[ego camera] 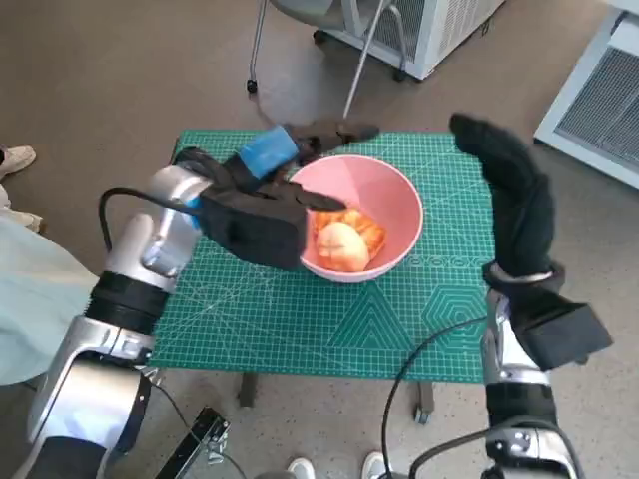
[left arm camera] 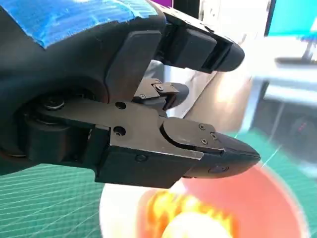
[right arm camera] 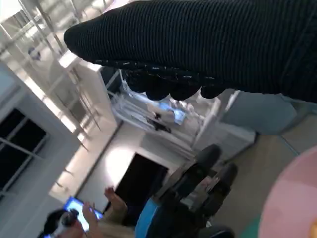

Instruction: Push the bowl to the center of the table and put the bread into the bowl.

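Bread (ego camera: 343, 242) is sitting in the pink bowl (ego camera: 399, 200), mid-frame; soft and light, best cupped gently at its sides. Left hand (ego camera: 262, 205) is hovering open, empty; right hand (ego camera: 514, 190) is spread beside the rim.

Empty, spread robot hand (left arm camera: 148, 124) above pink bowl (left arm camera: 277, 198) with blurred bread (left arm camera: 188, 218), on green mat (left arm camera: 44, 203).

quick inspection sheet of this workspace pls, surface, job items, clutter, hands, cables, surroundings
surface: green cutting mat covers the small table
job's things: pink bowl near the mat's middle; bread inside it
clutter: nothing seen
hands: left hand over the bowl's rim, holding nothing; right hand raised beside the bowl, fingers extended
cables: black cable loops by left forearm; another under the table edge
surroundings: chair legs, white cabinet, shoes on floor
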Controlling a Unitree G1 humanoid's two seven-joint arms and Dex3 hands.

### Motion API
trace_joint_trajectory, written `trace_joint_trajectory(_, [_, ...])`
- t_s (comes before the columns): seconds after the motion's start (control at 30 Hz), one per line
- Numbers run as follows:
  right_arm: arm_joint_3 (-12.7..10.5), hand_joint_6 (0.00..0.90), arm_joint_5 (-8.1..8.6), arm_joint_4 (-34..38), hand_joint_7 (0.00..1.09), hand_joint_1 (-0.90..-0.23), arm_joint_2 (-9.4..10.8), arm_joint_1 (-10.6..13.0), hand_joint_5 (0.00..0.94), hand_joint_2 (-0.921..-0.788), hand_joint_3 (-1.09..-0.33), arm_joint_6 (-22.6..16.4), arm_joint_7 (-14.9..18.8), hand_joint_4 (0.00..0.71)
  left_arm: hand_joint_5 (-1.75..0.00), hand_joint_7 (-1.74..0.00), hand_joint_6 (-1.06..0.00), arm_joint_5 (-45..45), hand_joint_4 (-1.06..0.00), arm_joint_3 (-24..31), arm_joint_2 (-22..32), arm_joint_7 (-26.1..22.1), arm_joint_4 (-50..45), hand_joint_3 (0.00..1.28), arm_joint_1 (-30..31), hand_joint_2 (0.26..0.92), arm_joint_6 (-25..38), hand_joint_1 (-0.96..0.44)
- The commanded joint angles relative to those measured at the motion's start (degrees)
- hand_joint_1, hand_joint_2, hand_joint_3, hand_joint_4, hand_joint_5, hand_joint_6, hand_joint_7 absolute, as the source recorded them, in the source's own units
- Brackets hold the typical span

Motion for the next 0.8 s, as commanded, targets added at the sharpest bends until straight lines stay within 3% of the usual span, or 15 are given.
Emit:
trace_joint_trajectory(0.03, [-0.3, 0.085, -1.55, 0.94, 0.84, -0.504, -0.29, -1.24, 0.0, -0.921, -0.59, -0.11, -1.75, 0.339, -0.04, -0.13, -0.56, -6.5, -0.35, 5.32, 1.33, 2.63, -2.46, 0.0, 3.03, 0.896, -4.21, -0.17])
trace_joint_trajectory(0.23, [-0.87, 0.07, -2.76, 0.45, 0.82, -0.504, -1.23, -3.37, 0.012, -0.921, -0.588, 0.76, -3.86, 0.351, -0.05, -0.12, -0.57, -12.7, -0.41, 11.22, -0.27, 8.31, -7.26, 0.0, 8.78, 0.889, -9.06, -0.08])
trace_joint_trajectory(0.57, [-1.06, 0.116, 0.99, -1.15, 0.77, -0.491, -1.0, -5.44, 0.016, -0.921, -0.588, 3.76, -2.12, 0.372, -0.02, -0.09, -0.5, -21.83, -0.41, 16.31, -7.0, 13.57, -9.41, 0.0, 17.81, 0.887, -15.15, -0.03])
trace_joint_trajectory(0.8, [-0.49, 0.126, 1.63, -4.15, 0.76, -0.493, -0.91, -4.94, 0.013, -0.921, -0.58, 6.71, -1.47, 0.37, 0.0, -0.06, -0.44, -23.72, -0.36, 17.67, -9.65, 14.74, -11.36, 0.0, 20.98, 0.889, -13.32, -0.08])
